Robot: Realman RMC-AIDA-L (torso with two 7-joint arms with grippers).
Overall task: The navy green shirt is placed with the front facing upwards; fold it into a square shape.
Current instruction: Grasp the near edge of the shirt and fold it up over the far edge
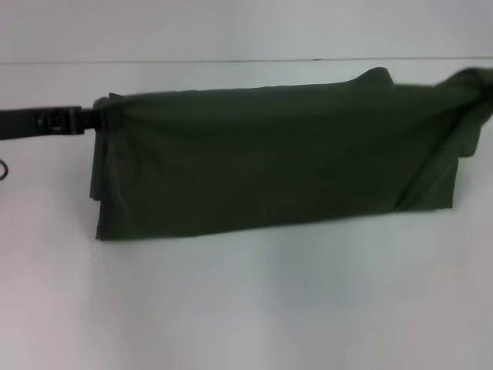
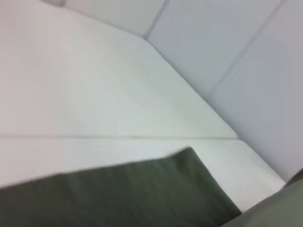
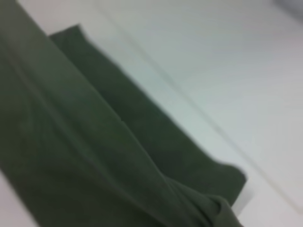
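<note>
The navy green shirt [image 1: 269,162] hangs as a long folded band, stretched between my two grippers above the white table, with its lower edge resting on the tabletop. My left gripper [image 1: 94,118] is shut on the shirt's upper left corner, its black arm reaching in from the left. My right gripper [image 1: 479,83] pinches the bunched upper right corner at the frame's edge, mostly wrapped in cloth. The left wrist view shows a flat stretch of the shirt [image 2: 123,194]. In the right wrist view the draped folds of the shirt [image 3: 94,142] run diagonally. No lettering or collar shows.
A white table [image 1: 246,308] spreads under and in front of the shirt. Its far edge meets a pale wall [image 1: 231,31] behind. The table's seam and corner [image 2: 227,137] show in the left wrist view.
</note>
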